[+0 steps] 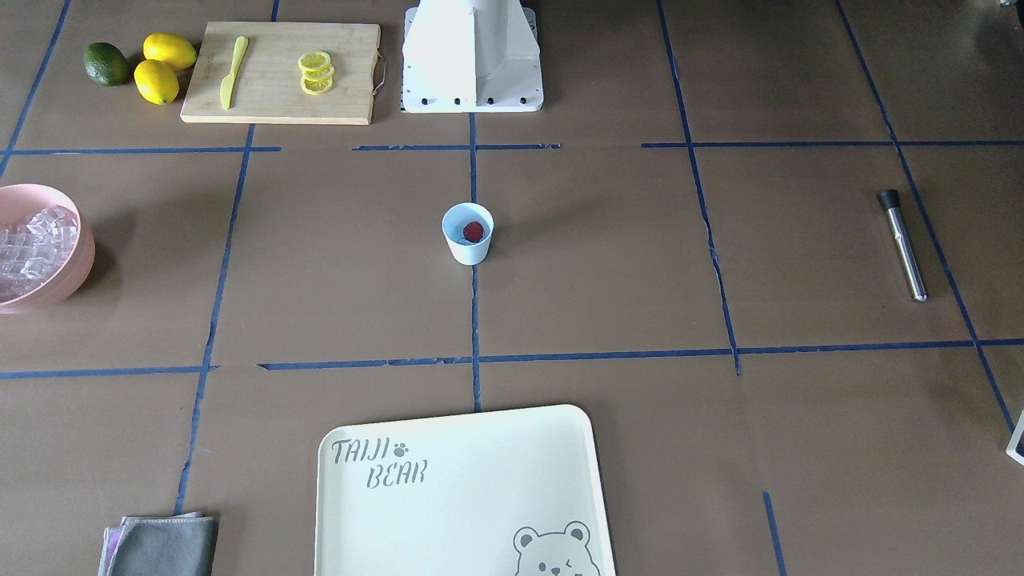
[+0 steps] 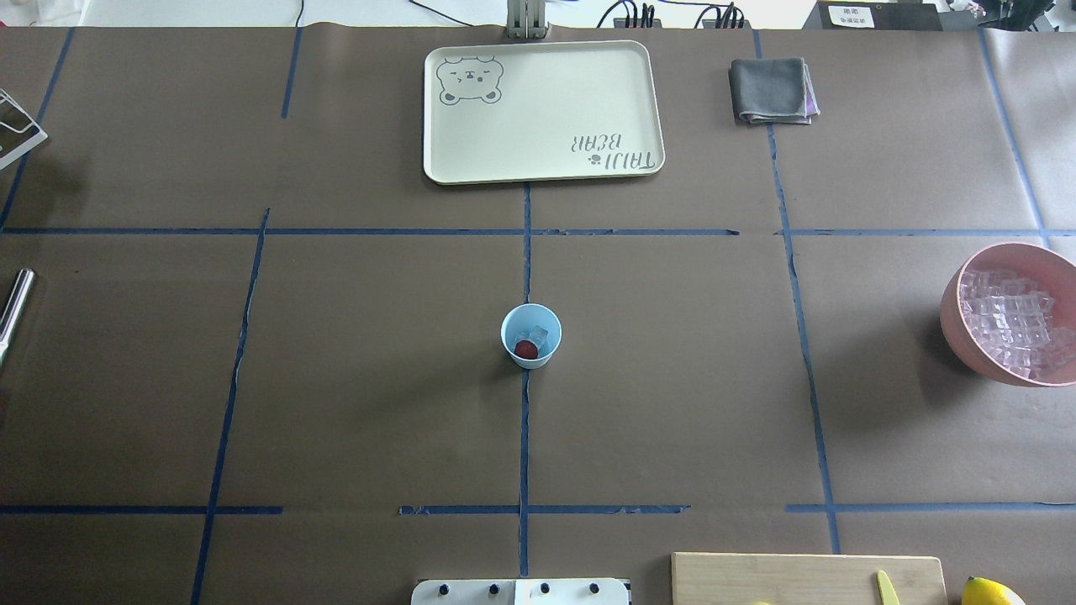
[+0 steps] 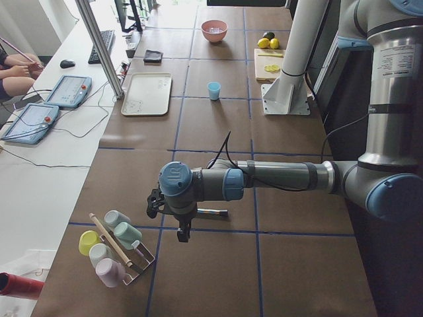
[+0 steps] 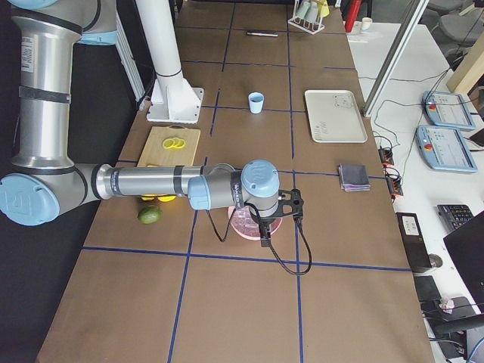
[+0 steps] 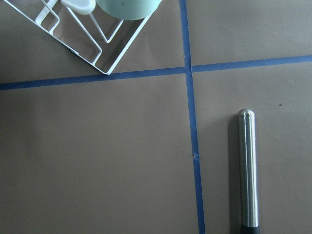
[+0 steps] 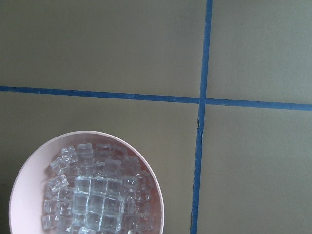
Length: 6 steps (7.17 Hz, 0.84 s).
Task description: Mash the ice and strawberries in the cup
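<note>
The pale blue cup [image 2: 531, 335] stands upright at the table's middle, shown too as the cup [image 1: 468, 232]. In it lie one red strawberry [image 2: 526, 349] and a clear ice cube [image 2: 539, 337]. More ice [image 6: 97, 195] fills a pink bowl [image 2: 958, 323] on the robot's right. My left gripper [image 3: 183, 234] hangs over a steel muddler [image 5: 247, 170] far from the cup; I cannot tell whether it is open or shut. My right gripper [image 4: 265, 240] hovers over the pink bowl [image 4: 236, 224]; its state cannot be told either.
A cream tray [image 2: 471, 164] lies beyond the cup, with a grey cloth [image 2: 772, 91] beside it. A cutting board [image 1: 264, 108] holds lemon slices [image 1: 316, 73] and a yellow knife [image 1: 233, 70]; lemons [image 1: 157, 80] and a lime [image 1: 106, 64] sit next to it. A white cup rack [image 5: 83, 34] stands near the muddler.
</note>
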Each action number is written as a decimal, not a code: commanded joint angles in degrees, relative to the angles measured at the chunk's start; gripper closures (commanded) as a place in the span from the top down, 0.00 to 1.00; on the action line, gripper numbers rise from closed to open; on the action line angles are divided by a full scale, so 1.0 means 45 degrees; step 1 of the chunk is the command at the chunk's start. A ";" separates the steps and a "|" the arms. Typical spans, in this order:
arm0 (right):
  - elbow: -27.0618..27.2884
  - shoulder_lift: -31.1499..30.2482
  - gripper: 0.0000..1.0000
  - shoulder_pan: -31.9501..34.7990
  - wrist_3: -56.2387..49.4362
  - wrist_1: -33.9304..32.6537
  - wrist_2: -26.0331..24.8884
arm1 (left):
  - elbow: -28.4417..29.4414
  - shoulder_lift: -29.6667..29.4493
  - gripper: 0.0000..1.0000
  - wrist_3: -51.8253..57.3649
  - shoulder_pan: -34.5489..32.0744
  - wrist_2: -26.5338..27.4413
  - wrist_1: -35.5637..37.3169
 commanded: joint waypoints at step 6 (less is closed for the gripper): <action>-0.0214 -0.0012 1.00 0.0000 0.0000 0.0011 0.0014 | -0.0102 -0.0035 1.00 -0.0399 0.0026 0.0073 -0.0057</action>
